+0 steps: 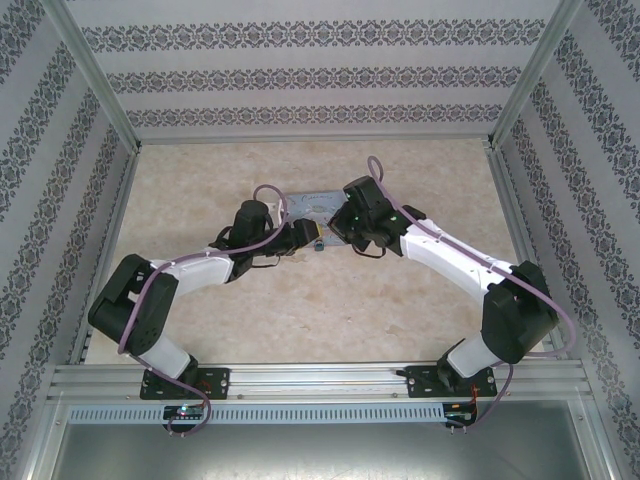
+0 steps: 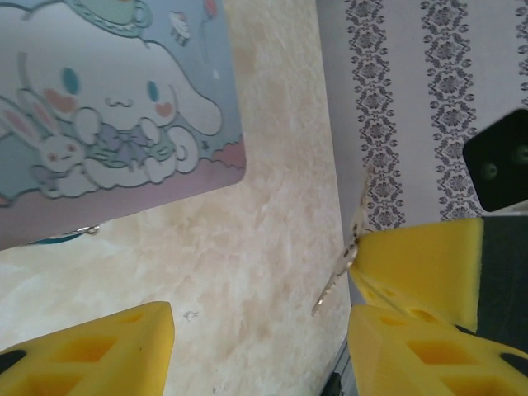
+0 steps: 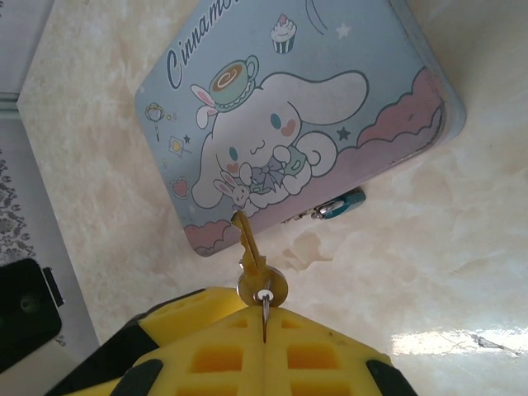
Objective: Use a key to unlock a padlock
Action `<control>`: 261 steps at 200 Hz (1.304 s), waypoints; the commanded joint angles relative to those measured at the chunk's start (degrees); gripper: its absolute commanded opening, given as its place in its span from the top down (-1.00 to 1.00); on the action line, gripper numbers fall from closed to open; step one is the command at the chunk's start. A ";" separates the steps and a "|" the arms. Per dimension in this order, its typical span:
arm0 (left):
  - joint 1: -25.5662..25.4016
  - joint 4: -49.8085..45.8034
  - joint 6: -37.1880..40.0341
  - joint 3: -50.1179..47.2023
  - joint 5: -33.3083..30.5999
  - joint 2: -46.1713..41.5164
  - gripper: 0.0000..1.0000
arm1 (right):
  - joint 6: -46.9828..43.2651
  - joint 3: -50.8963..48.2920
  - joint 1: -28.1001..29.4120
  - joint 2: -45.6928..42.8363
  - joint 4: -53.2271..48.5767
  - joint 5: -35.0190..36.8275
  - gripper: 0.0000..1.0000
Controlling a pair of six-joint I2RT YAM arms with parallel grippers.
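The right fingers are pressed together on the head of the key; its blade points to about 11 o'clock and its tip shows against the lower edge of the tin, touching or not I cannot tell; the padlock hangs at the tin's rim, at about 2 o'clock from the key and a little apart from it; so the main risk, I think, is that the blade meets the tin wall or the lock body and not the keyhole, which I cannot see; the grip is only on a thin head, so a side push may turn the key between the pads or let it drop; the small lock can swing away, because the left fingers are spread and hold nothing; the light tin may also slide on the worktop, which is pale, marbled and looks smooth; around it stand walls with dark patterned stripes and a metal frame.
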 commanded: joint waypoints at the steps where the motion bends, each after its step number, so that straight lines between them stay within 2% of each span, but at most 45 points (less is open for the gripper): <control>1: -1.21 9.22 -0.50 -0.17 -2.01 1.03 -0.16 | 2.12 0.79 -0.90 0.33 1.70 -0.81 1.00; 54: -2.41 21.57 -6.53 -2.25 -5.03 3.56 -0.02 | 4.67 0.25 -1.63 0.31 3.87 -1.31 1.00; 123: -3.60 24.36 -7.68 -1.05 -5.08 6.69 0.16 | 5.26 -0.21 -1.69 0.00 4.22 -1.43 1.00; 187: -4.52 25.09 -7.84 -0.40 -5.37 7.83 0.19 | 5.31 -0.43 -1.78 0.20 4.54 -1.68 1.00; 261: -4.65 24.73 -7.90 1.32 -5.89 9.57 0.43 | 5.35 -0.76 -1.78 0.26 4.81 -1.93 1.00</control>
